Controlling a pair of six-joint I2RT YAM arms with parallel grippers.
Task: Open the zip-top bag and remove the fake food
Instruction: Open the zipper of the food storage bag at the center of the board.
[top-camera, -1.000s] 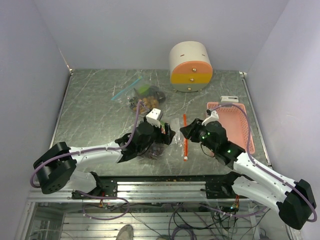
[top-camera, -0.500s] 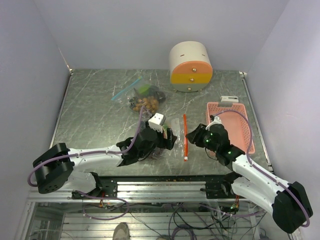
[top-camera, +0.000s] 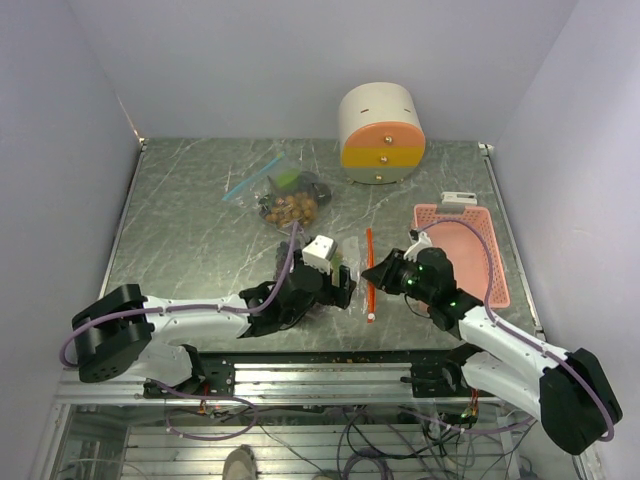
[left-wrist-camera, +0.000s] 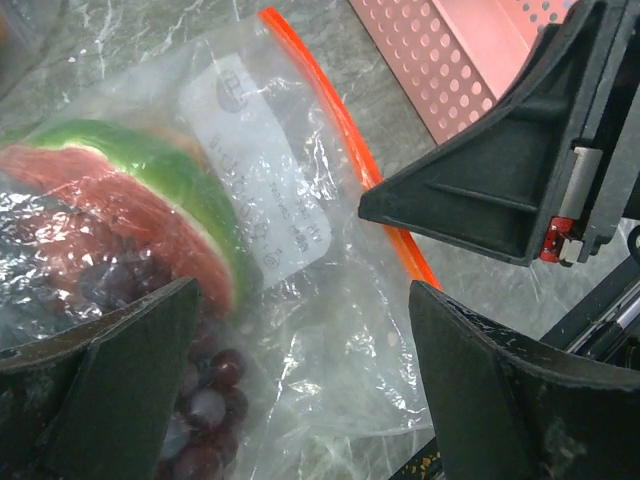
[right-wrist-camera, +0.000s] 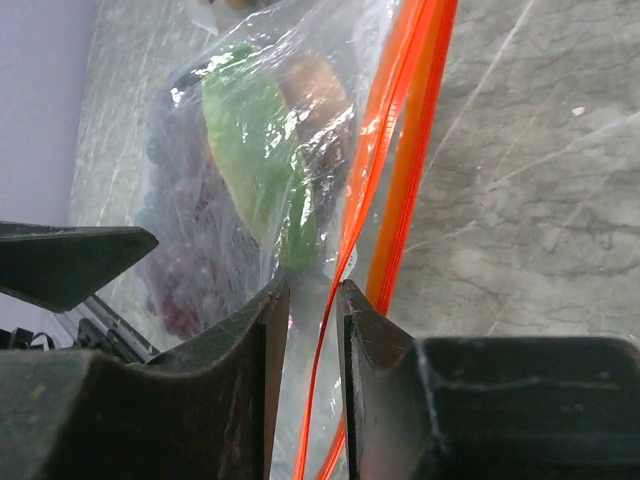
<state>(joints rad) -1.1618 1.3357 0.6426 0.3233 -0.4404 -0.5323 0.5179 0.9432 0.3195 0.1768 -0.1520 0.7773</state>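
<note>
Task early: nothing removed.
Table (top-camera: 180, 230): zip-top bag (left-wrist-camera: 290, 330) lies at centre; orange zip (top-camera: 368, 245) parted or not, unclear.
Left claw (left-wrist-camera: 300, 295): spread wide over bag.
Right claw (right-wrist-camera: 312, 290): nearly pressed together round zip lip; firm pinch cannot be told.
Inside bag: watermelon slice (left-wrist-camera: 160, 190), dark purple grapes (left-wrist-camera: 200, 400).

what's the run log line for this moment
left gripper: open, over zip-top bag | right gripper: jaws nearly together astride orange zip edge, grip unclear | fake food: inside bag

Fake food (left-wrist-camera: 140, 200) inside clear zip-top bag (left-wrist-camera: 300, 350)
</note>
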